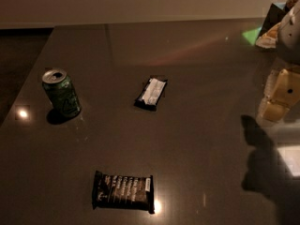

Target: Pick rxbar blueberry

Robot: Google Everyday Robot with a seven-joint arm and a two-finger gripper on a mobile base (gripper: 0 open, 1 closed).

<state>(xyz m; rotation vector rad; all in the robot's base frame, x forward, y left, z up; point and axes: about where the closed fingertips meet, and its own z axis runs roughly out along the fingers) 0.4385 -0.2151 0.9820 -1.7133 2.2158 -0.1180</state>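
Observation:
The rxbar blueberry (151, 93) is a small flat bar in a dark wrapper with a large white panel, lying near the middle of the dark table (197, 139). My gripper (277, 96) hangs at the far right edge of the view, pale yellow, above the table and well to the right of the bar. It holds nothing that I can see. Its shadow falls on the table below it.
A green can (61, 93) stands upright at the left. A larger black wrapped bar with rows of white text (123, 191) lies near the front. Coloured packages (271, 28) sit at the back right corner. The table's left edge runs diagonally at the far left.

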